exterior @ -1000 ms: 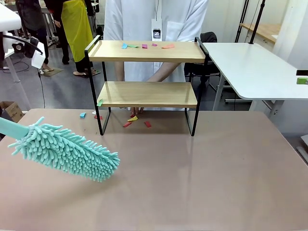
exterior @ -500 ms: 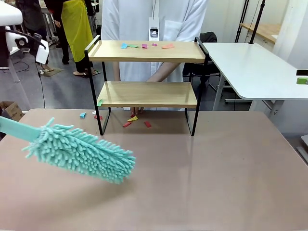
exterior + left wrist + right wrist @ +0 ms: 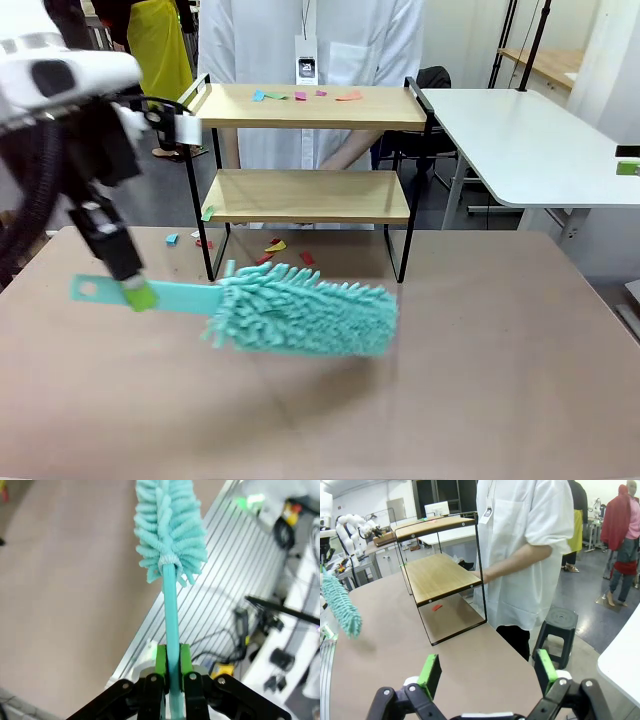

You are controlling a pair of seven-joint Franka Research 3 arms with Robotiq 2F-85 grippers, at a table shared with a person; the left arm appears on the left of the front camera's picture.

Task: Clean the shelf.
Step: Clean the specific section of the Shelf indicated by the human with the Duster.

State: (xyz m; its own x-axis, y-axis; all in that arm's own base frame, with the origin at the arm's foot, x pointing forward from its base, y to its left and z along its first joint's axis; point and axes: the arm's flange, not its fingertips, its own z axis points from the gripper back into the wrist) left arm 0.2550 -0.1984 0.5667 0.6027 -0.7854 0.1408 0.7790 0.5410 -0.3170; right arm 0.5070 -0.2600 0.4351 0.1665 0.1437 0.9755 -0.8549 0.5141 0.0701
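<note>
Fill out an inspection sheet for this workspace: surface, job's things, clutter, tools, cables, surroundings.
Surface: brown table, no spills seen.
Job's things: two-tier shelf at the far edge; teal duster in front of it.
Clutter: coloured scraps on the top board, more on the table under the shelf.
Tools: left tool shut on the duster handle; right tool open, holding nothing.
Cables: black hose along the left arm.
Surroundings: person in white behind the shelf; white table to the right.

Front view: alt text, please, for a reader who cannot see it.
The left end effector holds a teal duster, its fluffy head in front of the two-tier shelf. Coloured paper scraps lie on its top board; a person stands behind.
</note>
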